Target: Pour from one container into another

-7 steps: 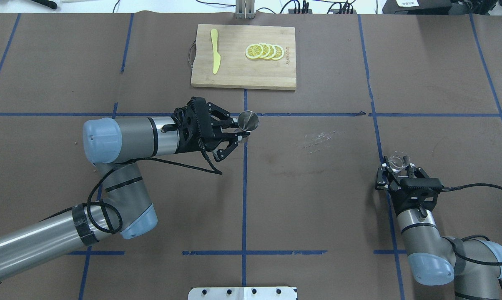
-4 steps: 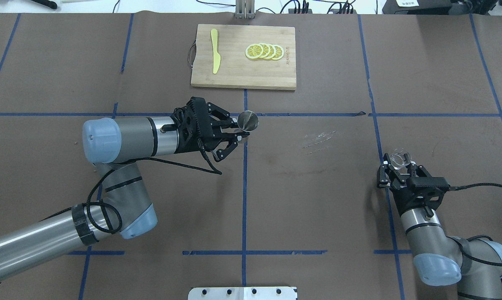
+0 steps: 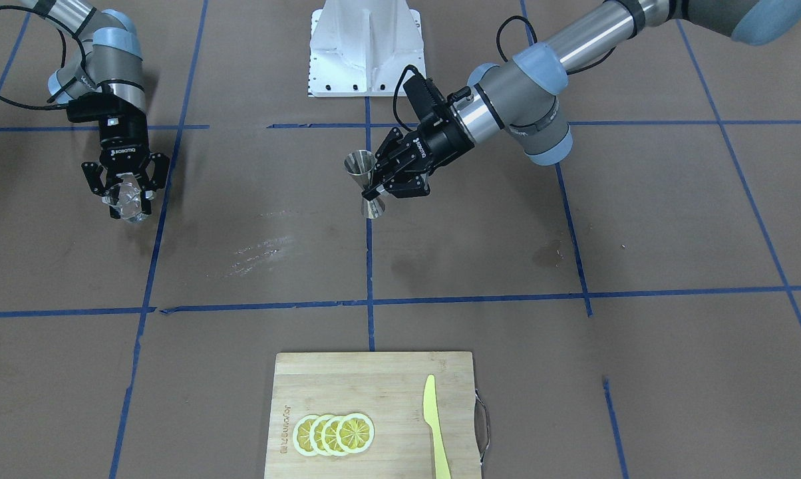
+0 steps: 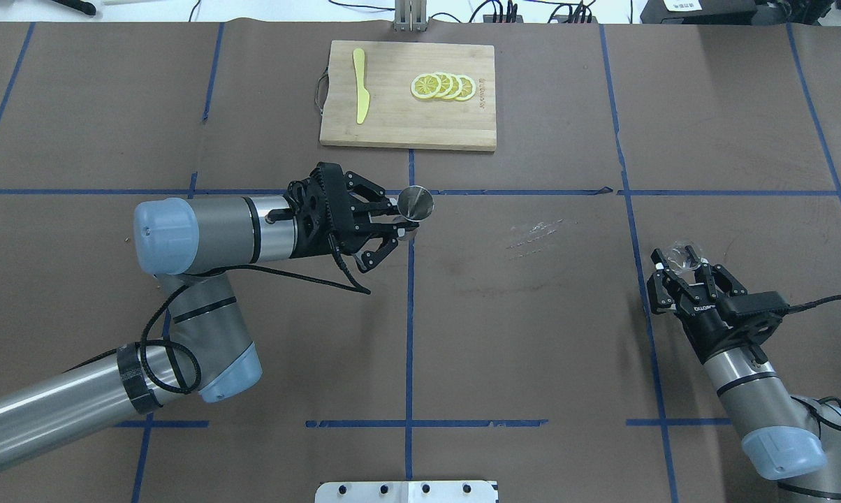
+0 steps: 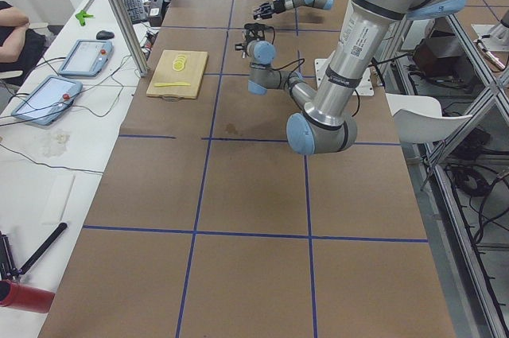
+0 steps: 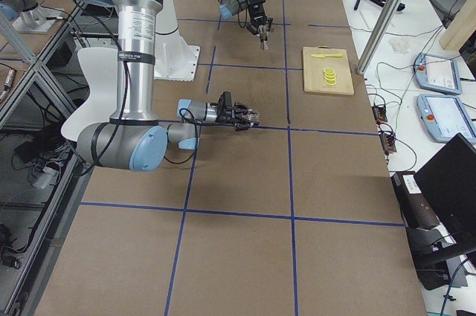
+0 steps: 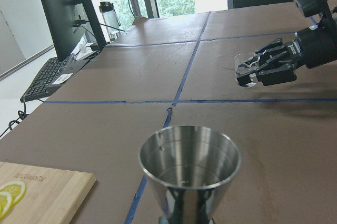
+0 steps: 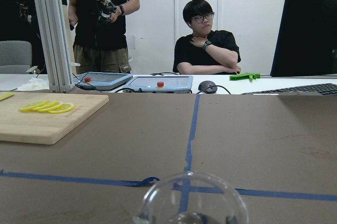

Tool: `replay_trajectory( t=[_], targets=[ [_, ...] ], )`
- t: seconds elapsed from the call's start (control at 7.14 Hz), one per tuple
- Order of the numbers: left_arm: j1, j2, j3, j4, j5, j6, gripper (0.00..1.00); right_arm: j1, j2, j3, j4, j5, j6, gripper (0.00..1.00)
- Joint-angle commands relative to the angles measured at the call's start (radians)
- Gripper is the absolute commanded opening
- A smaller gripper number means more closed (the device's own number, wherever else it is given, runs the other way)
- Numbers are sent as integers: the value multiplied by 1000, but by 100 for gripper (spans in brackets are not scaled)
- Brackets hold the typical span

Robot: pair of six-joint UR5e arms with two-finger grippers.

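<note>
At table centre, overhead view: left gripper (image 4: 401,222) clamped on waist of jigger (image 4: 416,202), jigger upright, off table. Tumbler (image 4: 684,256) at 3 o'clock from jigger, well apart, pinched between right gripper (image 4: 680,269) fingers, off table. Cutting board (image 4: 392,115) at 12 o'clock.

Wide gap between jigger (image 4: 415,203) and tumbler (image 4: 681,257)

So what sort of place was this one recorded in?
Most likely a robotics lab, not a real kitchen: a table gridded with blue tape, teach pendants on a side bench, and a seated operator watching.
</note>
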Motion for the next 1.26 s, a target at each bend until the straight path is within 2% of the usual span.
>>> replay_trajectory(
  t=[0.0,0.42,0.84,1.12],
  targets=[
    [1,11,-12,0,-1,0,0,8,17,-46,73,-2,-135,0],
    [2,15,-18,-2,-1,-2,0,14,17,-20,73,8,-233,0],
    [5,20,-20,-3,-1,-2,0,12,24,56,54,4,-265,0],
    [7,23,-20,-5,-1,-2,0,16,36,146,-54,6,-269,0]
  ],
)
